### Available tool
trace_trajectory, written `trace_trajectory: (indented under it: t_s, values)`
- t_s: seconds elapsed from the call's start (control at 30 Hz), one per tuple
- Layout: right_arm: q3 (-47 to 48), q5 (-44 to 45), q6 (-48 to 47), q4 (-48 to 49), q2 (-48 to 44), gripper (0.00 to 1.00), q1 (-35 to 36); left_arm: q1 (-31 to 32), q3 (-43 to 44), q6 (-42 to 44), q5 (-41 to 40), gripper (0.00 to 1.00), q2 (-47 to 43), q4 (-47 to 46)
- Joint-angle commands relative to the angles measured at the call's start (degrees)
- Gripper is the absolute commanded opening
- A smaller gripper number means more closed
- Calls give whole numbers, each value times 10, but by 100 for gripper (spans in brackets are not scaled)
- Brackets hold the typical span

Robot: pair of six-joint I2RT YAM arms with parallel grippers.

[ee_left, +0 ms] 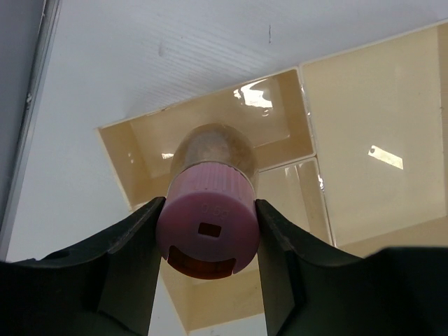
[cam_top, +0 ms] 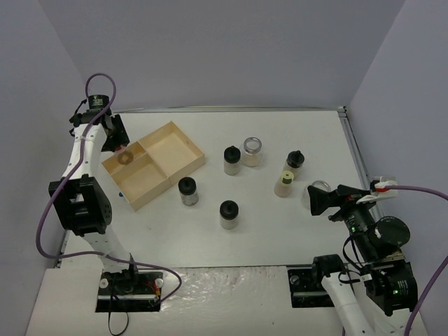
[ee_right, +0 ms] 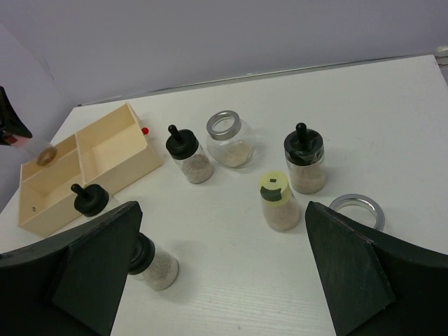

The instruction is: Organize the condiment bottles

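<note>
The white surface (cam_top: 280,238) carried a wooden tray (cam_top: 171,150) at upper left of the top view. At lower right, the right pincer (ee_right: 222,210) stood wide open, holding nothing. The left pincer (ee_left: 208,210) clamped the pink-capped jar (ee_left: 213,157) by its cap. The jar's long axis ran away from the wrist camera, with its base aimed down over a small corner compartment. The cap's embossed marks were unreadable. The other jars (cam_top: 229,213) stood upright right of the tray.

Glossy wooden tray (ee_left: 364,140); matt pink plastic cap (ee_left: 208,225); smooth white table (ee_left: 175,56)
</note>
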State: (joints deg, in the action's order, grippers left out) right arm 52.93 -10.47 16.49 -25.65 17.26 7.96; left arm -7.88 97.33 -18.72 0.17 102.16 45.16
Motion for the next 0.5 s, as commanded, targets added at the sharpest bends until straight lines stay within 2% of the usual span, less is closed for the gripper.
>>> trace_trajectory:
  t_s: [0.0, 0.47]
  values:
    - [-2, -6, 0, 32, 14, 100, 4, 2, 61, -22, 9, 0, 1, -32]
    - [-15, 1, 4, 31, 8, 100, 4, 16, 73, -34, 7, 0, 40, -37]
